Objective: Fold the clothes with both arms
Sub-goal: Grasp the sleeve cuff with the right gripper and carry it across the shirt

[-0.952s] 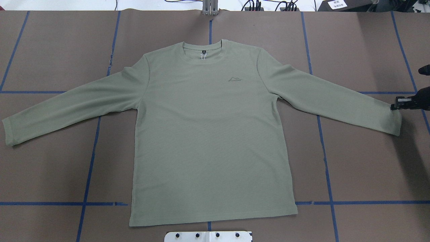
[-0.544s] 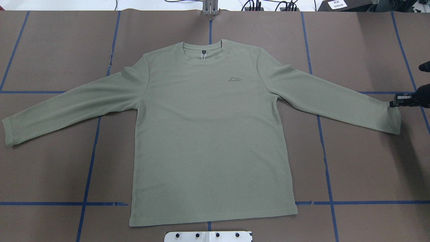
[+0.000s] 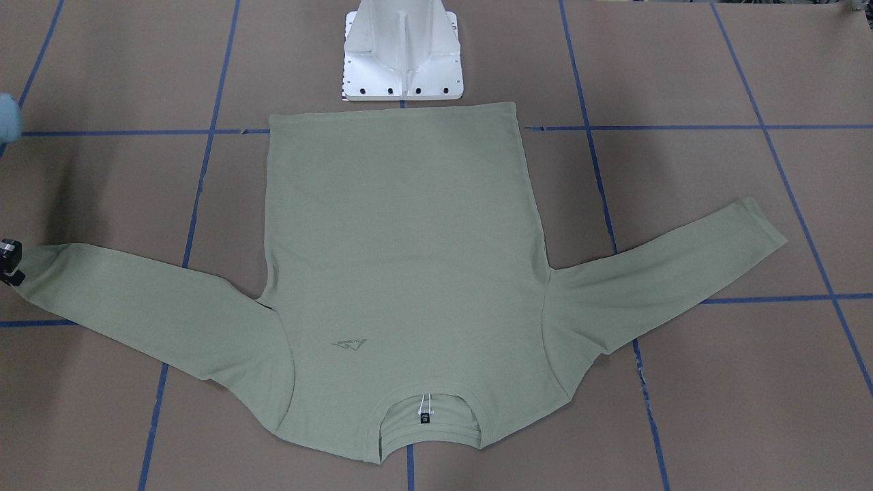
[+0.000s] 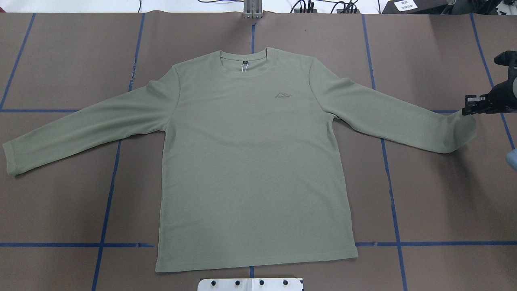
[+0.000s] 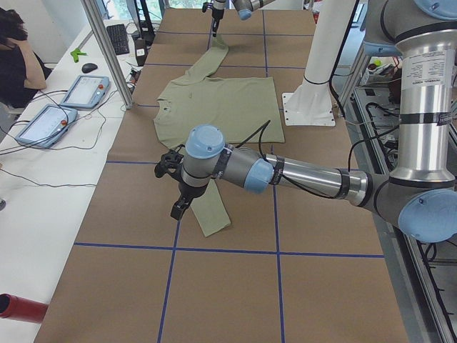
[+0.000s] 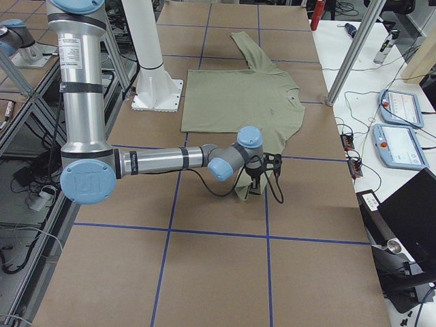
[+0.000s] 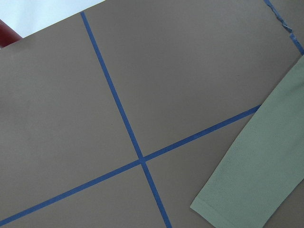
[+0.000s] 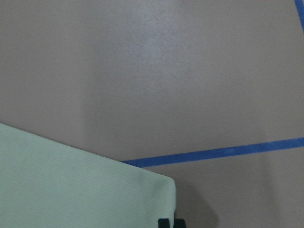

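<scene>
The pale green long-sleeved shirt (image 4: 250,161) lies flat and face up on the brown table, neck away from the robot. My right gripper (image 4: 468,107) is shut on the cuff corner of the sleeve at the overhead view's right, and that sleeve end is raised and curled. The right wrist view shows the cloth corner (image 8: 95,185) just above the fingertips (image 8: 166,222). The other sleeve's cuff (image 4: 12,157) lies flat. My left gripper (image 5: 178,204) hangs above and beside that cuff; whether it is open or shut I cannot tell. The left wrist view shows mostly the taped table, with the sleeve end at the lower right.
The white pedestal base (image 3: 402,54) stands just behind the shirt's hem. Blue tape lines (image 4: 107,202) cross the table. Two tablets (image 5: 86,89) with cables, a metal post (image 5: 107,50) and a seated person (image 5: 18,50) are along the far side.
My right gripper has moved away from the robot and slightly inward, taking the sleeve cuff along; the sleeve end has lifted and shortened. The rest of the shirt has not moved.
</scene>
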Controlling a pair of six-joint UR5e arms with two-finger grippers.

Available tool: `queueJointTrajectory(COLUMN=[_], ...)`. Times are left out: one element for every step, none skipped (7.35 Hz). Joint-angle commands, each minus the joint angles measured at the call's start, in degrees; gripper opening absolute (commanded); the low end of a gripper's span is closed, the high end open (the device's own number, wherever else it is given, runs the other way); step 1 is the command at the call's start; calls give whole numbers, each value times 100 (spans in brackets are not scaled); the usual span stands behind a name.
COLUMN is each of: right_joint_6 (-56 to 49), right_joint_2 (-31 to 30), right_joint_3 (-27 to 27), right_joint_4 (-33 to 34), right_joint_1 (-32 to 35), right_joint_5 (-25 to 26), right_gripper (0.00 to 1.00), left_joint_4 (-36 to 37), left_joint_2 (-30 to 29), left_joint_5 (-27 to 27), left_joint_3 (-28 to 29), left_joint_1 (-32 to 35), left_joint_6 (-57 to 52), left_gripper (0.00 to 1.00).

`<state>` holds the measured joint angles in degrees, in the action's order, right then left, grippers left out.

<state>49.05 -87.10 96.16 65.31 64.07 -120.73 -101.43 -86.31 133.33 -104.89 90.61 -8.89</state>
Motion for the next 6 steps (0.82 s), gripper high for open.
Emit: queueJointTrajectory(right_joint_6=[208,889,1714,2357,2868,3186], right_joint_2=[1206,2101,2841,3405,4272,5125], right_joint_3=[1252,1300,1204,855,147,-695], right_joint_4=[3176,4251,4923,4999,5000,5026], right_joint_1=[-375,-752,-1434,-1798,-1888,-1907], right_joint_5=[706,1031,1652,1980,2018,2140], right_gripper=[0,0,0,0,0,0], left_joint_4=[0,0,0,0,-9,0], left_joint_2=[-9,-18,-18,-18,-18,-18], left_joint_5=[0,0,0,0,0,0], left_joint_3=[47,73,82,82,108,117], left_joint_1=[0,0,0,0,0,0], left_joint_6=[1,-7,1,1,1,1], left_gripper=[100,100,100,100,100,100])
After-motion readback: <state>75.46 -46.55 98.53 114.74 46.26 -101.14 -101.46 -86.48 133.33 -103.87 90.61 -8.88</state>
